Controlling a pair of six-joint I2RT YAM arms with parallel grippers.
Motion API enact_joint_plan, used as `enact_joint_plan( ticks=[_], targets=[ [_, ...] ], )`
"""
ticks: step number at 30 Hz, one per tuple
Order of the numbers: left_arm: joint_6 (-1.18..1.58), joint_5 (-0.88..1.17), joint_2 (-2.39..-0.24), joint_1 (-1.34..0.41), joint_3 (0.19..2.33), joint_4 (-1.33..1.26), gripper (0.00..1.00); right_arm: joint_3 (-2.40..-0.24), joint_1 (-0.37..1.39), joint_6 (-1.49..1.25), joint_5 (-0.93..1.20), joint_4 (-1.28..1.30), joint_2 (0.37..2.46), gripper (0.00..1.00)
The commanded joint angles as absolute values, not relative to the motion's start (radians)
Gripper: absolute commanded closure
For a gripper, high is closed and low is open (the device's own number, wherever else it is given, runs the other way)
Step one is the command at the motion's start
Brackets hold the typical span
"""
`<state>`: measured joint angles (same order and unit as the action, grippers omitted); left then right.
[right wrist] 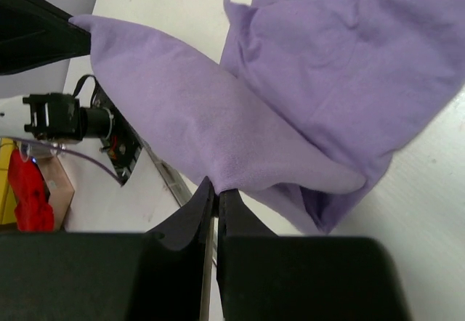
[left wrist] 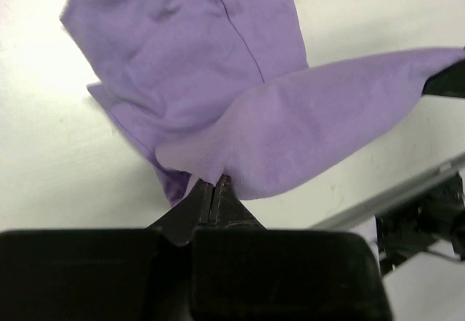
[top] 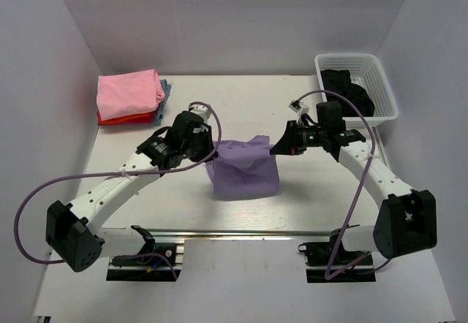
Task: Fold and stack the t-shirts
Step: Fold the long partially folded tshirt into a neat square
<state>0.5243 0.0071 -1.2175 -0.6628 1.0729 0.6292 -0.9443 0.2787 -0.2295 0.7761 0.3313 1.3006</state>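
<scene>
The white lattice basket (top: 385,93) at the far right of the table (top: 241,104) is holding a heap of black cloth (top: 349,93). At mid-table the lavender t-shirt (top: 245,168) is hanging with one edge stretched between the left gripper (top: 208,153) and right gripper (top: 276,147), each pinching a corner with jaws pressed together. The folded t-shirts (top: 130,95), pink on top, are sitting stacked at the far left.

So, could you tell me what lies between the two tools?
The lavender t-shirt, pinched by left tool and right tool, shown in the top view.
</scene>
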Motion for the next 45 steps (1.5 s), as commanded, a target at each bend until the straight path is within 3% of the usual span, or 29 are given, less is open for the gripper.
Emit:
enact_joint_plan(
  ticks=[1, 11, 18, 32, 33, 34, 35, 36, 37, 41, 45],
  targets=[
    [0.544, -0.106, -1.253, -0.658, 1.146, 0.595, 1.00, -1.029, 0.267, -0.244, 0.764, 0.239, 1.345, 1.00],
    [0.584, -0.347, -1.413, -0.640, 1.298, 0.710, 1.00, -1.103, 0.229, -0.314, 0.696, 0.158, 1.502, 1.00],
    [0.584, -0.336, -1.522, -0.588, 1.328, 0.713, 1.00, -1.161, 0.216, -0.342, 0.772, 0.114, 1.643, 1.00],
    [0.549, -0.313, -1.706, -0.512, 1.400, 0.601, 1.00, -1.293, 0.213, -0.333, 0.693, 0.094, 1.850, 1.00],
    [0.549, -0.333, -1.718, -0.512, 1.426, 0.613, 0.84, -1.308, 0.215, -0.334, 0.665, 0.094, 1.871, 1.00],
    [0.561, -0.351, -1.732, -0.512, 1.443, 0.626, 0.68, -1.318, 0.215, -0.336, 0.652, 0.092, 1.882, 0.90],
    [0.571, -0.366, -1.744, -0.503, 1.459, 0.626, 0.39, -1.328, 0.218, -0.340, 0.644, 0.091, 1.914, 0.66],
    [0.571, -0.391, -1.764, -0.503, 1.492, 0.636, 0.12, -1.379, 0.213, -0.330, 0.644, 0.089, 1.924, 0.11],
    [0.571, -0.391, -1.773, -0.493, 1.514, 0.658, 0.00, -1.403, 0.216, -0.330, 0.649, 0.133, 1.934, 0.10],
    [0.554, -0.382, -1.767, -0.483, 1.574, 0.684, 0.00, -1.575, 0.225, -0.210, 0.661, 0.264, 1.957, 0.10],
    [0.485, -0.271, -1.712, -0.483, 1.470, 0.588, 0.00, -1.465, 0.222, -0.222, 0.655, 0.198, 1.864, 0.10]
  ],
)
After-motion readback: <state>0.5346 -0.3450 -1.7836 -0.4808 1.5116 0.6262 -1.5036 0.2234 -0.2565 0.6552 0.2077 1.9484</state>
